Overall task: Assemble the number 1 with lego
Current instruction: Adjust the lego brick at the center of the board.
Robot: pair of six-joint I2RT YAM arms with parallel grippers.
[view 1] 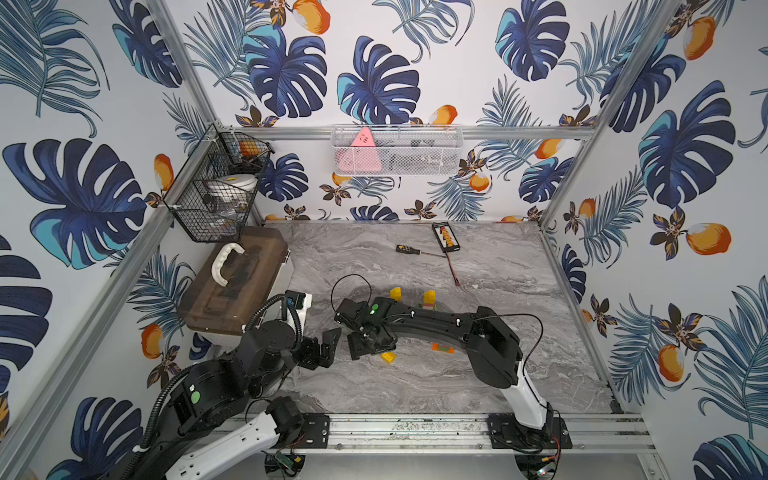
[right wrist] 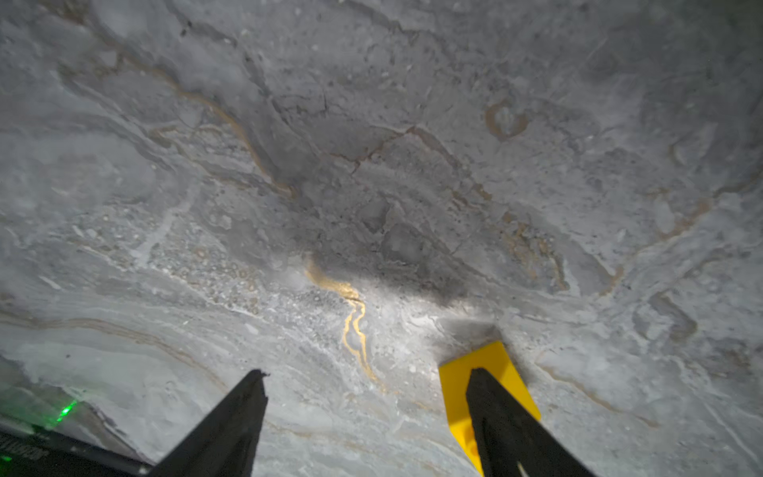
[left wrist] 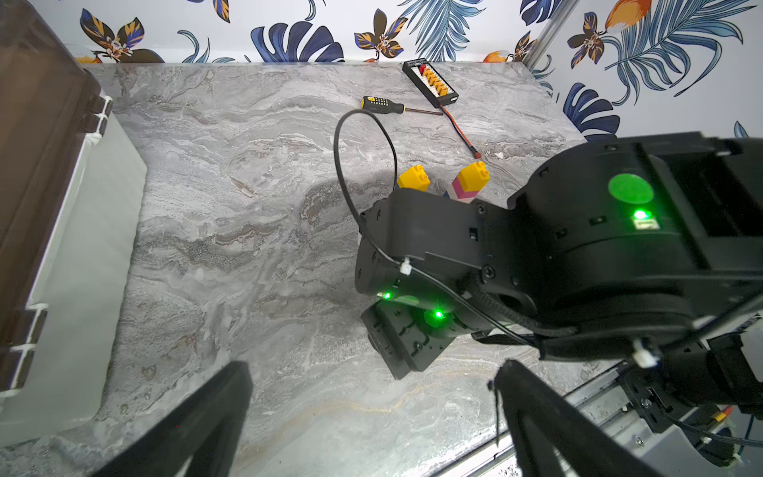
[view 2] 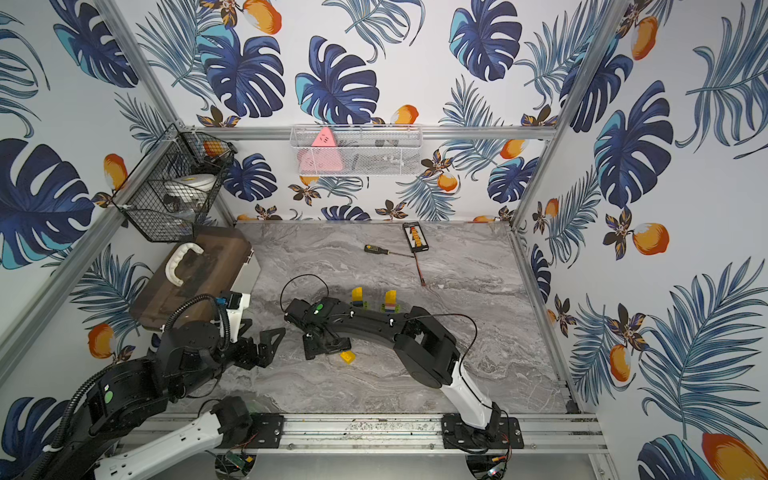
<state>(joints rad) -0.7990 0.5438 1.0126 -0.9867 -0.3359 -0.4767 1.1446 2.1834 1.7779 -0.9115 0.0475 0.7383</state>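
The right gripper (right wrist: 366, 373) is open over the marble table (right wrist: 371, 165), 1 finger (right wrist: 503, 421) overlapping a loose yellow brick (right wrist: 487, 359) that lies low-centre in both top views. The left gripper (left wrist: 373, 367) gapes empty. Mid-frame stand a yellow-capped stack (view 1: 429, 297) and a second yellow-capped stack (view 1: 395, 293).

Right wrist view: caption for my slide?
Right gripper open above the marble table, one finger over a yellow brick.

Our left arm (view 1: 216, 386) folded near-left, left gripper (view 1: 328, 348) spread wide; our right arm (view 1: 436, 324) arched leftward, right gripper (right wrist: 365, 373) pointing down, jaws apart.
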